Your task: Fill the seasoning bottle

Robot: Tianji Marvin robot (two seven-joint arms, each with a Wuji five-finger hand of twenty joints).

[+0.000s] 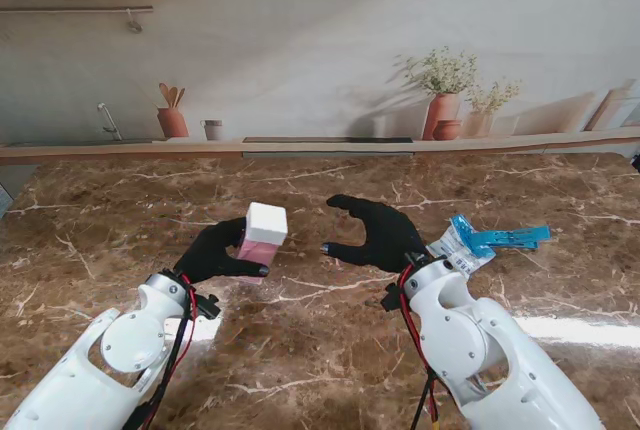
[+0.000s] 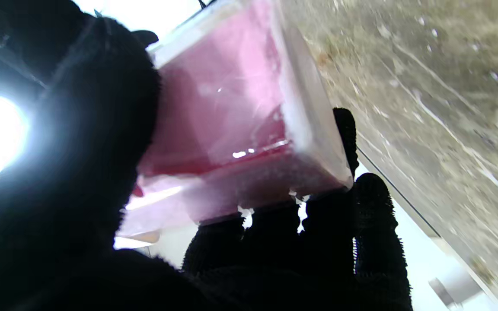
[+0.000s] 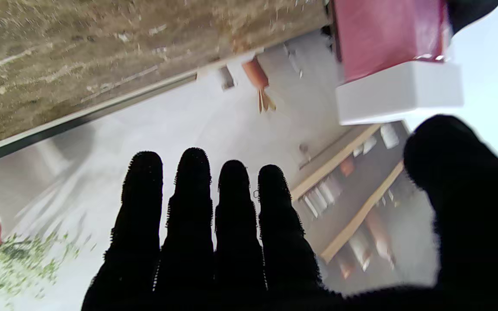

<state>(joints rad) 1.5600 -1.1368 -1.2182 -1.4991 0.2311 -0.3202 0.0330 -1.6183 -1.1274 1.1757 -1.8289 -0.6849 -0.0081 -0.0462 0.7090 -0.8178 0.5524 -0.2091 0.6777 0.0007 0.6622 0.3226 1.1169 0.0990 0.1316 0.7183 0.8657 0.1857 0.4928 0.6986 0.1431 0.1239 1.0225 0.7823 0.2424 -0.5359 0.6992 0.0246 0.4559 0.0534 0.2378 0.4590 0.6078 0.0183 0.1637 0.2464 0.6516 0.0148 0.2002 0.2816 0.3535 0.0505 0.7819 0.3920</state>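
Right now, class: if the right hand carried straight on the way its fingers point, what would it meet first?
Probably the seasoning bottle held in the left hand: the right hand is open, fingers aimed towards its white cap. Depth is uncertain.

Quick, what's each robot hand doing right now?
Left robot hand: closed around the pink square bottle with white lid.
Right robot hand: open, holding nothing.

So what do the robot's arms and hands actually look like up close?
Both arms are smooth white shells with rounded joint housings. Each ends in a five-finger hand, left hand and right hand, covered by a fuzzy black glove. Red and black cables run bare along each wrist.
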